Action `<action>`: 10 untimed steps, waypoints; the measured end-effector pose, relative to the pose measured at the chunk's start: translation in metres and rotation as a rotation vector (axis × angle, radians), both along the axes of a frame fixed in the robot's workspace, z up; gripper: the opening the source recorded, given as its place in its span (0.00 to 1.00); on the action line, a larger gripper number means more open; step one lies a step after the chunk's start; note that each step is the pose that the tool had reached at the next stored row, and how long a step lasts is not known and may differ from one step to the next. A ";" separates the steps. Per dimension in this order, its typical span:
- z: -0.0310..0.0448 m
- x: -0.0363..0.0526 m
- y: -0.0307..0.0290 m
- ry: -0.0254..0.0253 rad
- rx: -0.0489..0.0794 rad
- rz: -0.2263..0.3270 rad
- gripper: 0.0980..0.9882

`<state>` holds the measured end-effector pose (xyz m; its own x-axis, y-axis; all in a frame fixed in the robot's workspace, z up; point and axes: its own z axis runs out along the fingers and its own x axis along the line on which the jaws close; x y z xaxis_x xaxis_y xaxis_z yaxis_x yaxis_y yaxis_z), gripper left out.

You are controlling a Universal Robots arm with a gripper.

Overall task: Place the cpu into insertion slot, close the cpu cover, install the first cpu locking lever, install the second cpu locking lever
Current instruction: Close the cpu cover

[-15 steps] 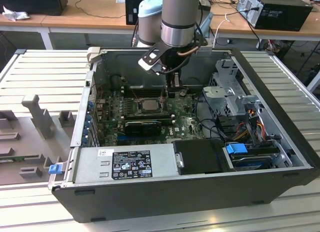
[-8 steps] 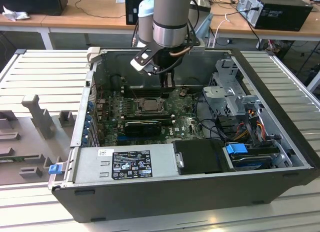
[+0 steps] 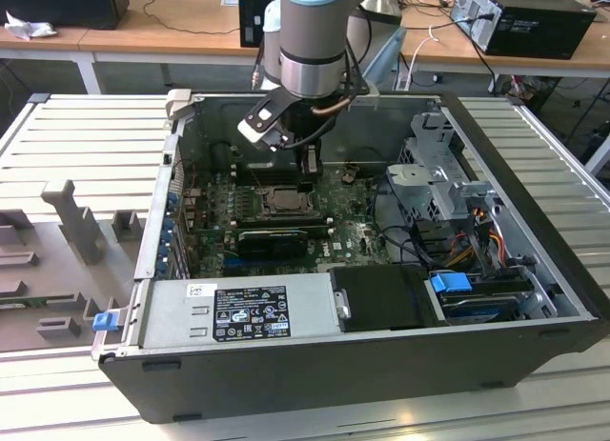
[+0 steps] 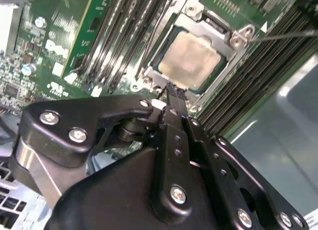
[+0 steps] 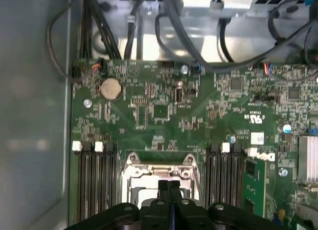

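Note:
The cpu (image 4: 191,58) lies flat in the insertion slot (image 3: 281,201), its pale beige face showing through the window of the cpu cover (image 4: 226,43). The cover's metal frame lies down around the chip. A thin metal lever rod (image 4: 285,35) runs out from one corner of the socket. My gripper (image 4: 172,88) is shut with nothing between its black fingers (image 5: 164,186). Its tips hang just over the socket's edge (image 5: 159,171). In the exterior view the gripper (image 3: 310,165) stands inside the open computer case, close above the socket.
Long black memory slots (image 5: 94,180) flank the socket on both sides. A black graphics card (image 3: 272,241) lies in front of it, with the power supply (image 3: 243,312) nearer still. A drive cage (image 3: 438,174) and cables (image 5: 198,36) crowd the exterior view's right.

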<state>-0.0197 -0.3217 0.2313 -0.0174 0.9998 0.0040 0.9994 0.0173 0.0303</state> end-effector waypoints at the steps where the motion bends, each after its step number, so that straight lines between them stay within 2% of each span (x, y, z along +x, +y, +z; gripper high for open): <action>1: -0.0003 -0.0040 0.0001 0.0002 0.000 0.000 0.01; 4: -0.0011 -0.0165 0.0024 0.0003 0.000 0.000 0.01; 10: -0.0012 -0.0252 0.0038 0.0002 0.000 0.000 0.01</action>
